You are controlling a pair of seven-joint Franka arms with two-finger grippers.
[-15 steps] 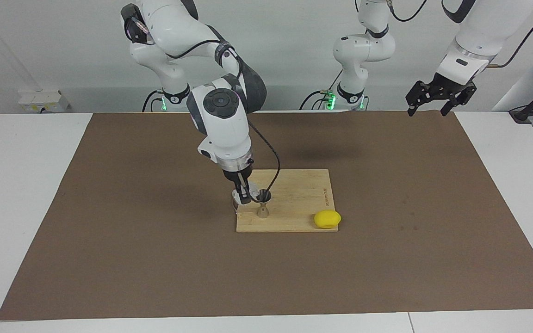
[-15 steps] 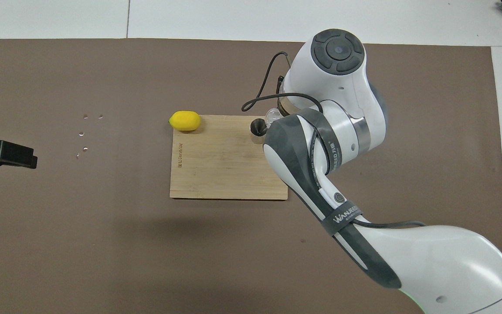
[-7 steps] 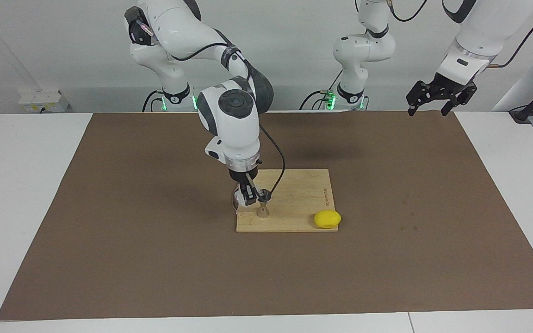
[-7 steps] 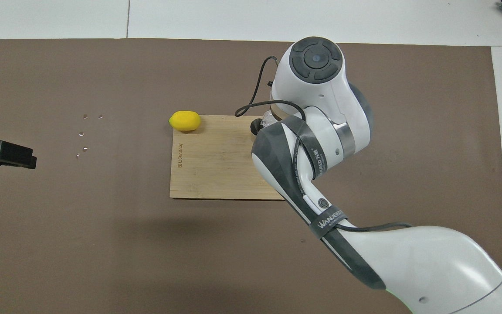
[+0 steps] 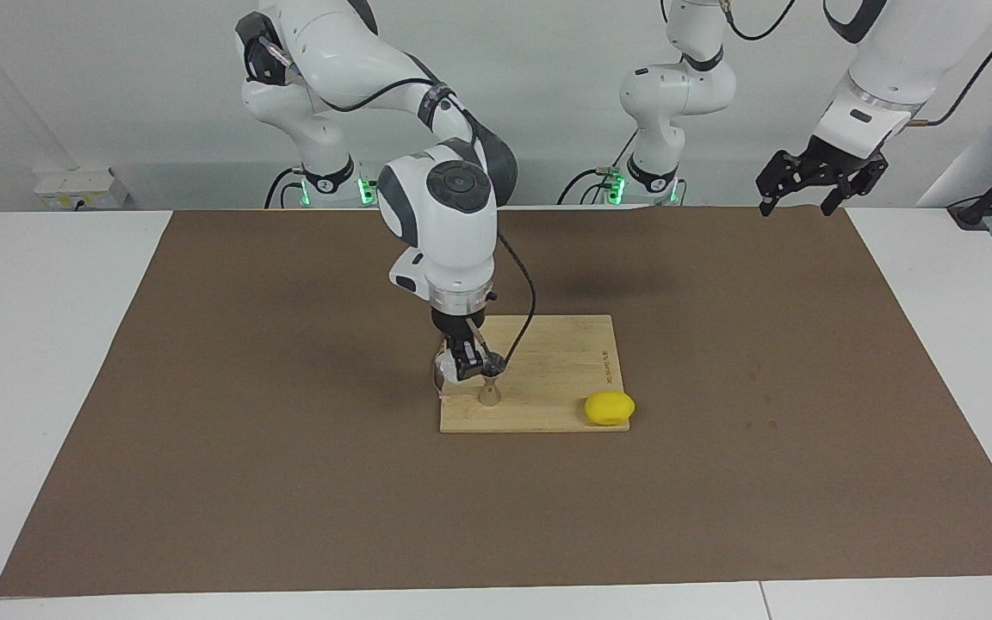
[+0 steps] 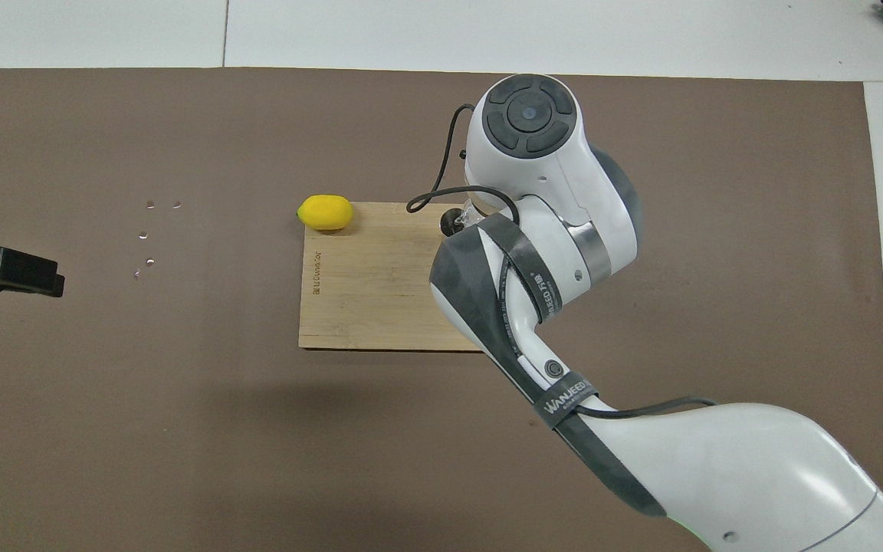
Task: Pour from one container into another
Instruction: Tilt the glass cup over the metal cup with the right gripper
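Observation:
On the wooden cutting board (image 5: 556, 366) stands the metal hourglass jigger (image 5: 489, 390), near the corner toward the right arm's end. My right gripper (image 5: 465, 365) is shut on the clear glass tumbler (image 5: 443, 372), which hangs tilted just beside and above the jigger's mouth. In the overhead view the right arm hides the gripper; only the jigger's dark mouth (image 6: 452, 221) and a sliver of the tumbler (image 6: 474, 215) show. My left gripper (image 5: 796, 203) waits open and empty, raised over the mat's edge at the left arm's end (image 6: 27, 274).
A yellow lemon (image 5: 609, 407) rests on the board's corner (image 6: 324, 212) toward the left arm's end. A few small shiny spots (image 6: 149, 232) dot the brown mat (image 5: 289, 482) between the board and the left gripper.
The right arm's wrist has swung toward the left arm's end, turning the tilted tumbler a little at the jigger. The left arm has not moved.

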